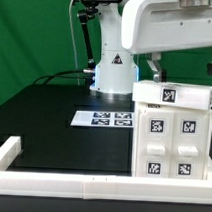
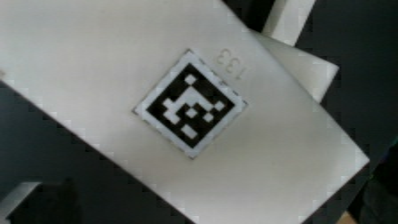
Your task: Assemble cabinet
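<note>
You have the cabinet (image 1: 174, 134) standing at the exterior view's right of the marker board (image 1: 103, 119), just beside it and against the white rail frame (image 1: 51, 180). Its top panel (image 1: 173, 95) lies flat, long axis running across the exterior view. The gripper (image 1: 156, 71) hangs directly above that panel, past its middle on the side away from the marker board, so your coming move looks like a descent with a shift toward the board. In the wrist view the tagged panel (image 2: 196, 105) fills the picture, turned diagonally. The fingers are spread wide, though the wrist view shows none clearly. The cabinet's far side is cut off.
</note>
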Controlling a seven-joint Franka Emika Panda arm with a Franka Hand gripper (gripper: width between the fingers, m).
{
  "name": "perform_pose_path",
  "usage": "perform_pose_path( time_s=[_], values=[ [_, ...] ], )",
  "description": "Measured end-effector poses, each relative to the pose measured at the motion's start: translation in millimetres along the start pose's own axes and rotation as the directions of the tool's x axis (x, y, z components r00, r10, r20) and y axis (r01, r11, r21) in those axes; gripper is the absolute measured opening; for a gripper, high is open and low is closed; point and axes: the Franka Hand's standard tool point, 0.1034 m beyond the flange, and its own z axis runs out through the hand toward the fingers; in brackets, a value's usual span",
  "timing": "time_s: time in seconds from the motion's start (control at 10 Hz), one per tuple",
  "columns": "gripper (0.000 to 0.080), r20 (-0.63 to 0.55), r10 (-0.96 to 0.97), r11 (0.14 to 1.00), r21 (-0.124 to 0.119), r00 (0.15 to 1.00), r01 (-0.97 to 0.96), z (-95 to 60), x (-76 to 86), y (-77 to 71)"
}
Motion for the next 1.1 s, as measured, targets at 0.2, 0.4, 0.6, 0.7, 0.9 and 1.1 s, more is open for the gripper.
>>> perform_pose_path(
  time_s=[0.2, 0.4, 0.6, 0.7, 0.9, 1.1],
  values=[
    [0.0797, 0.001, -0.163, 0.987, 0.000, 0.987, 0.163, 0.2, 0.1, -1.1],
    [0.0797, 0.003, -0.346, 0.938, -0.001, 0.938, 0.346, 4.1, -4.0, -3.1],
    [0.0797, 0.012, -0.471, 0.882, 0.005, 0.882, 0.471, 9.3, -9.3, -1.5],
    [0.0797, 0.017, -0.526, 0.850, 0.011, 0.850, 0.526, 12.4, -12.7, 0.7],
    [0.0797, 0.017, -0.522, 0.853, 0.007, 0.853, 0.522, 21.2, -19.7, 2.0],
    [0.0797, 0.014, -0.517, 0.856, -0.001, 0.856, 0.517, 27.7, -23.0, 4.7]
  ],
)
